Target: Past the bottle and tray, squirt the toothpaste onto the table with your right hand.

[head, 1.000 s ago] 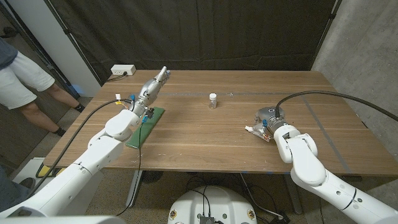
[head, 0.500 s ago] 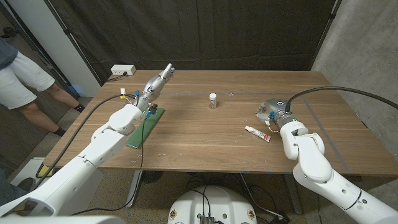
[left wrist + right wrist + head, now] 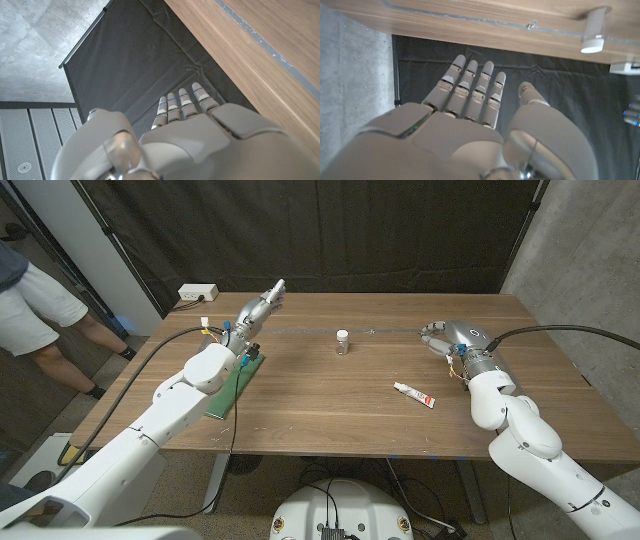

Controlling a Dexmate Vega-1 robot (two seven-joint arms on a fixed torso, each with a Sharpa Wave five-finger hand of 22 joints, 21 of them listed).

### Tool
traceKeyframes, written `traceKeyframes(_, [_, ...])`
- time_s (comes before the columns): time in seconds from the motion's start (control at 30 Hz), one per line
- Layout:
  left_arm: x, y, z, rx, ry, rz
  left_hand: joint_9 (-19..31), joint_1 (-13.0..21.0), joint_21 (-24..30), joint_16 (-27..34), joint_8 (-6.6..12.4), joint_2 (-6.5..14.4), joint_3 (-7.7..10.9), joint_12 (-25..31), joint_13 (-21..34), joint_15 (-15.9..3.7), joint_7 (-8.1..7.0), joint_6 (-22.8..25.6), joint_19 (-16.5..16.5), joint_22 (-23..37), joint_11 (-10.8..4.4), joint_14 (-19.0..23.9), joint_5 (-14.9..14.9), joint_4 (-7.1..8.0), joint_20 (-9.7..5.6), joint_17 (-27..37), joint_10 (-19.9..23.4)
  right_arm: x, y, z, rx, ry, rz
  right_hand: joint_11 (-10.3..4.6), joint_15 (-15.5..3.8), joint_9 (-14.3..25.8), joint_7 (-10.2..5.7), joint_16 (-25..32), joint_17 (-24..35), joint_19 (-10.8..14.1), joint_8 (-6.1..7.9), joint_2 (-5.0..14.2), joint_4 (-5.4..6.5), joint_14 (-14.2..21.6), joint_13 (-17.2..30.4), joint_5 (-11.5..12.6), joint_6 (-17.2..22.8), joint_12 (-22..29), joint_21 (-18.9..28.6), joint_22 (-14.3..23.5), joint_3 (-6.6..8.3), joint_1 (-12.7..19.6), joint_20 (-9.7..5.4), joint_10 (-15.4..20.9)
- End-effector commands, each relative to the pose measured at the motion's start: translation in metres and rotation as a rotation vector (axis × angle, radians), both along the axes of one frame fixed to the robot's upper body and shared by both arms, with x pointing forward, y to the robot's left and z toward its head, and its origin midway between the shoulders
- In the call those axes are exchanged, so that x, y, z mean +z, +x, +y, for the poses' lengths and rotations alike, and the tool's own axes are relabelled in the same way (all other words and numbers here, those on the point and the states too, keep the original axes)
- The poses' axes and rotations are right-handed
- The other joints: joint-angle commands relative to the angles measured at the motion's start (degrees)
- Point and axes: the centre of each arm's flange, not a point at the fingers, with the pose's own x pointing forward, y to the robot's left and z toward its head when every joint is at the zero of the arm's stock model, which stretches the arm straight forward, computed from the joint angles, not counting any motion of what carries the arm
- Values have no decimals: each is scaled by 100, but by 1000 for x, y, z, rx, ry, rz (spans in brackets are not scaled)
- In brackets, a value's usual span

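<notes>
My right hand (image 3: 452, 338) hangs empty above the table, fingers spread, clear of the toothpaste (image 3: 415, 393) lying just nearer me. The bottle (image 3: 342, 341) stands mid-table, the tray (image 3: 235, 383) under my left arm. My left hand (image 3: 257, 310) points outward, fingers straight, holding nothing.

the green tray (image 3: 232, 385) lies mostly under the left arm, so just its long edge and near corner show. the person (image 3: 40, 310) at the far left is cut by the picture's edge. print on the toothpaste tube (image 3: 415, 394) is too small to read, as is the label on the small bottle (image 3: 343, 341). in the right wrist view, that bottle (image 3: 593, 33) shows whole.
</notes>
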Motion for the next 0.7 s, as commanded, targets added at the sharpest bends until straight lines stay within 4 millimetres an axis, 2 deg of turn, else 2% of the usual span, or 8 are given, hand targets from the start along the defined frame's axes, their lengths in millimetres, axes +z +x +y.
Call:
traceKeyframes(0.03, [-2,5,-4,-13,-2,19,28,24,12,32,40,33,14,36,11,1,-7,93,-9,1,18,65,-17,6,-33,29,104,1,25,-29,310,476,-7,103,83,17,51,-2,15,22,-41,53,22,-66,11,54,-59,22,45,14,14,-62,-39,-19])
traceKeyframes(0.3, [-1,6,8,-11,-4,11,28,35,-69,7,42,35,21,31,11,-9,0,127,-154,-1,6,50,-21,9,-62,30,127,-1,56,-34,535,686,25,178,186,16,94,-20,26,-76,-47,-6,78,-225,14,48,-151,22,5,11,-87,-256,29,-97])
traceKeyframes(0.4, [1,8,13,-4,-1,0,28,36,-74,3,43,36,23,29,11,-11,2,136,-156,-1,12,50,-22,10,-63,30,129,-5,70,-36,614,752,44,204,198,13,41,-4,30,-114,26,-33,106,-253,16,47,8,32,-10,10,-138,-360,56,-118])
traceKeyframes(0.53, [0,15,18,-15,-26,5,28,39,-73,0,44,37,26,29,11,-13,1,147,-135,-1,19,53,-22,12,-67,31,139,-5,84,-38,694,802,82,153,222,5,4,-11,27,-130,62,-41,107,-305,15,54,114,26,-15,9,-153,-400,78,-163])
traceKeyframes(0.67, [-1,24,19,-25,-35,3,28,41,-76,0,45,38,27,28,11,-17,6,158,-128,-1,30,64,-23,13,-80,31,145,-4,95,-40,805,867,106,205,238,-6,87,-7,32,-135,14,-57,132,-357,15,56,13,25,-16,9,-193,-489,87,-204])
traceKeyframes(0.7, [-1,26,20,-27,-36,0,28,42,-79,-3,42,38,29,23,11,-17,3,155,-127,-1,6,64,-24,14,-82,31,139,-4,98,-41,828,884,109,280,250,-14,179,7,38,-134,-25,-75,163,-370,14,54,-86,25,-16,8,-239,-584,84,-238])
